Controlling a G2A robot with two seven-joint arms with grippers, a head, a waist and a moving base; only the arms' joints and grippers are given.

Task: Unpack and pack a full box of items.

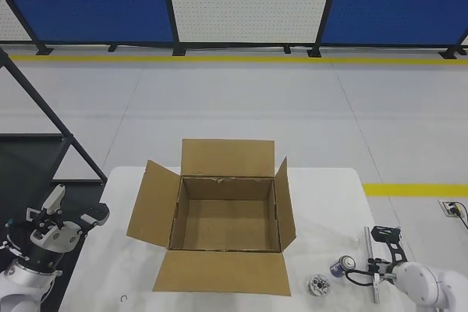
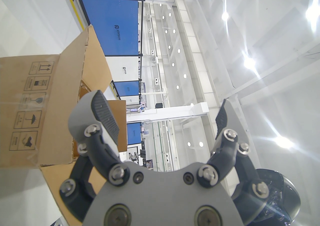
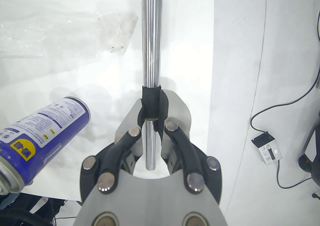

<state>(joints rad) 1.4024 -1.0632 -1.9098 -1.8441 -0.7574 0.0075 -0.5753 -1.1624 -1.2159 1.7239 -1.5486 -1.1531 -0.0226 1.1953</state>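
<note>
Rod sat clenched in our right gripper at the table's right edge, long axis pointing away from us, with the empty box to its left and our left gripper released beyond it.

The top view looks steeply down on the table and box; the left wrist view, low beside the box, tilts up at the ceiling; the right wrist view faces down close over the table, sharing the spray can with the top view
</note>
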